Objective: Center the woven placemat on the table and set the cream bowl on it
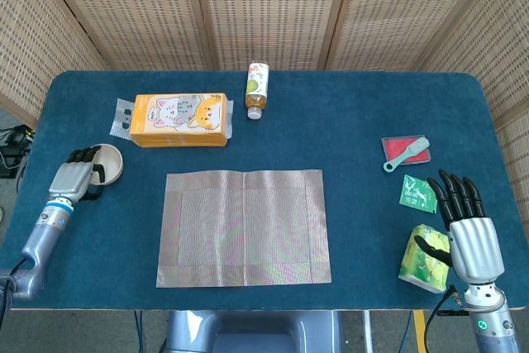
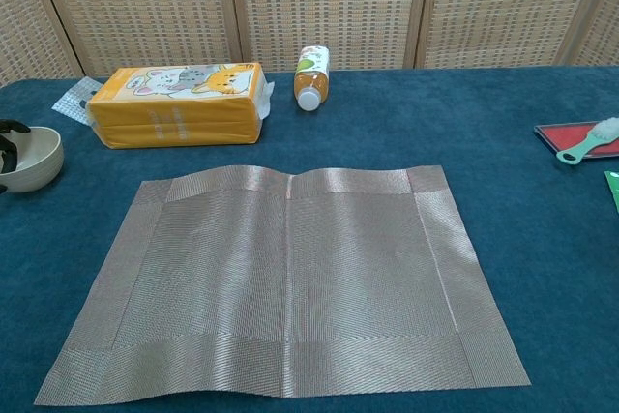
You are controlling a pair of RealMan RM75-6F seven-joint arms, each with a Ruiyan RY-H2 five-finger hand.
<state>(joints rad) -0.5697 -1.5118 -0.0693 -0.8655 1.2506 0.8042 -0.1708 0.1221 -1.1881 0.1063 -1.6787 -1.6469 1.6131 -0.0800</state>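
Woven screens back a blue-carpeted table (image 1: pixel 372 130), viewed from the head and chest cameras.

Far left: the left hand (image 1: pixel 73 178) sits at the cream bowl (image 1: pixel 108 163), dark fingers (image 1: pixel 85 155) hooked over the near-left rim and into the bowl. The bowl appears tipped toward the hand in the chest view; whether it is off the surface cannot be told. Judged: grasp in hand, lift not confirmed.

Behind the bowl lies an orange tissue pack (image 1: pixel 179 119), then a small bottle (image 1: pixel 257 89) on its side.

Centre: the woven placemat (image 1: pixel 245 227) lies flat, long axis across the table, roughly central though slightly left of the midline. It lies to the right of the bowl and somewhat nearer the robot, well apart from it. The left hand is far the nearer to both; the carry runs rightward.

Right: a red card with a brush (image 1: pixel 407 151), a green sachet (image 1: pixel 418 193), a green packet (image 1: pixel 426 257). The right hand (image 1: pixel 468 233) rests beside that packet, fingers straight and apart, holding nothing.
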